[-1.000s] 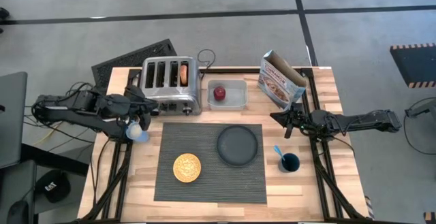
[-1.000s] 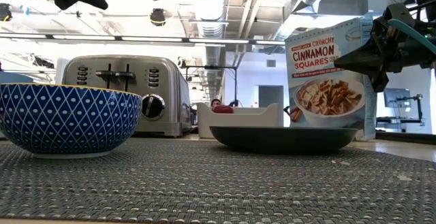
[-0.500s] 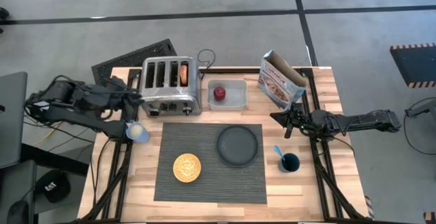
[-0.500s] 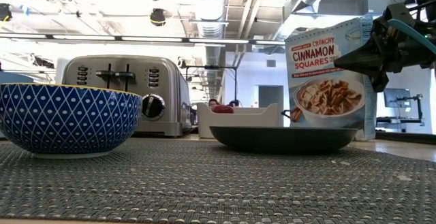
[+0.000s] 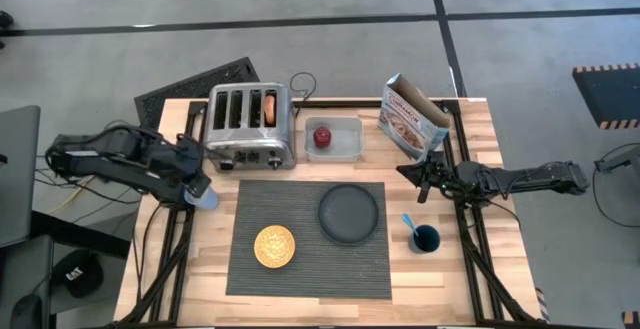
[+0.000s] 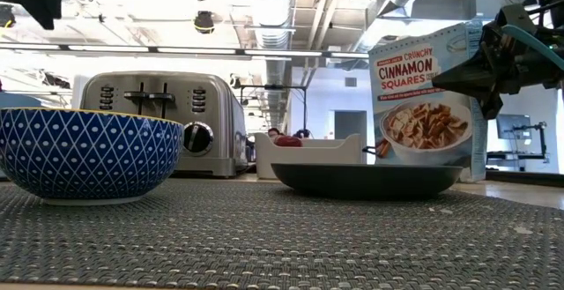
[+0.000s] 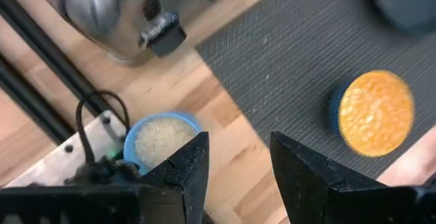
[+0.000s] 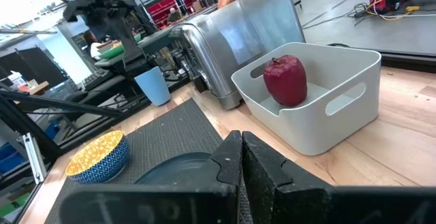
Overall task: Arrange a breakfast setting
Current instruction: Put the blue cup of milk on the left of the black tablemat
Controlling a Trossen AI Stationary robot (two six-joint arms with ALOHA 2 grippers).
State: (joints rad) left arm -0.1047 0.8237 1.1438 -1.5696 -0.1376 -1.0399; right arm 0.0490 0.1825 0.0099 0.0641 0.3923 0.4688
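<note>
The dark grey placemat [image 5: 308,237] fills the lower centre of the high view, bearing an empty dark plate [image 5: 349,213] and a yellow bowl [image 5: 274,246]. Above it, the toaster [image 5: 249,125] holds a bagel [image 5: 270,108], and a white bin [image 5: 335,139] holds the red apple [image 5: 322,137]. At right, the dark blue cup [image 5: 425,237] holds a spoon [image 5: 409,223]. At left, a light blue cup [image 7: 161,139] holds pale grains. The left gripper [image 7: 236,161] hovers part-open and empty above it; the right gripper [image 8: 240,157] is closed and empty.
</note>
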